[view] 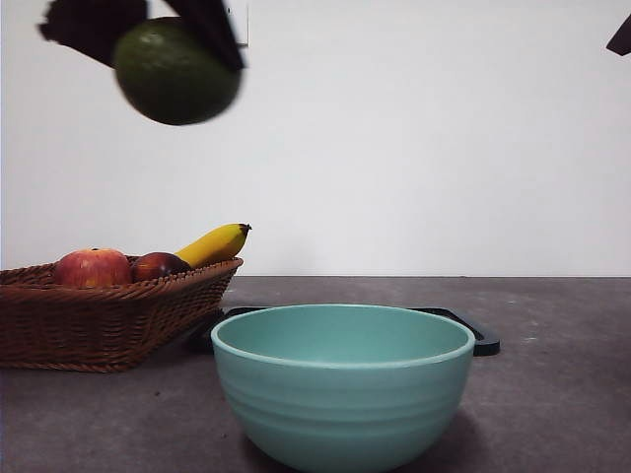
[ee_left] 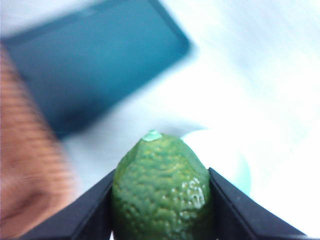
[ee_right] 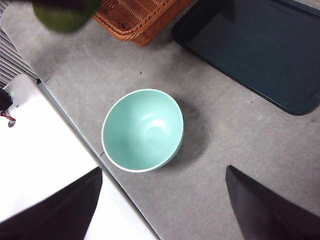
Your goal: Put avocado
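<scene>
The avocado is dark olive-green with bumpy skin. My left gripper is shut on it and holds it high in the air at the upper left of the front view, above the wicker basket. In the left wrist view the avocado sits between the two black jaws. It also shows blurred in the right wrist view. A mint-green bowl stands empty at the table's front middle, also in the right wrist view. My right gripper is open and empty, high above the table, to the right of the bowl.
The basket holds a red apple, a dark red-purple fruit and a banana. A dark teal tray lies flat behind the bowl, also in the right wrist view. A white wall stands behind.
</scene>
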